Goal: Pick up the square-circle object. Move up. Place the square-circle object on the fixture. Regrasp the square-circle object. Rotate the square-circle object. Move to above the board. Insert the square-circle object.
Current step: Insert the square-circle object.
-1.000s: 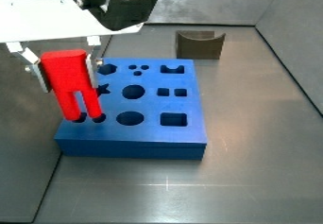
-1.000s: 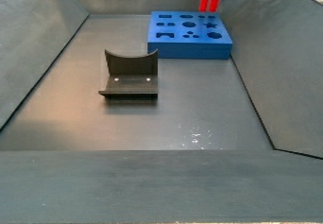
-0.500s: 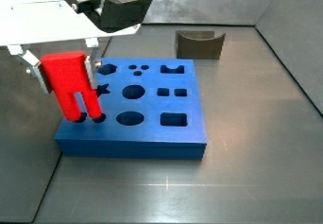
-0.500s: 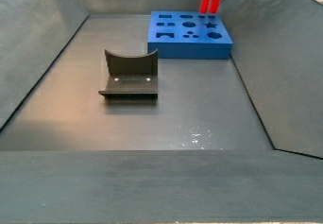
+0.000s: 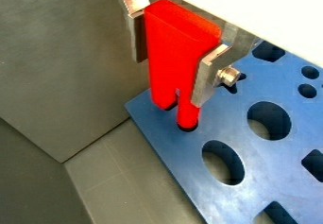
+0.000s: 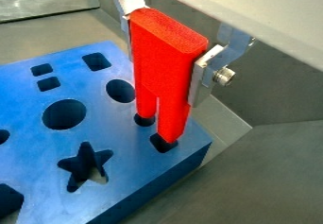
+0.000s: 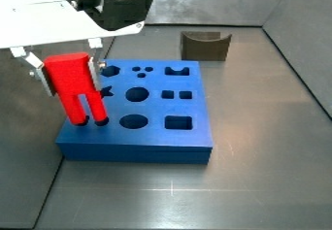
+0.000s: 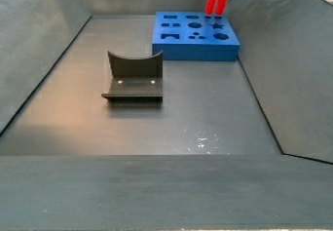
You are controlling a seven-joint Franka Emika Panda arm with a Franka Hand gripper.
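Over the board's corner, you have the gripper (image 5: 175,41) clamped on the red square-circle object (image 5: 175,58), silver fingers (image 6: 210,65) pressed flat against its two sides. You see the piece upright, its two legs just above two small holes at the edge of the blue board (image 7: 153,127) in both wrist views. Well apart on the grey floor (image 8: 196,128) stands the fixture (image 8: 132,77), bare.
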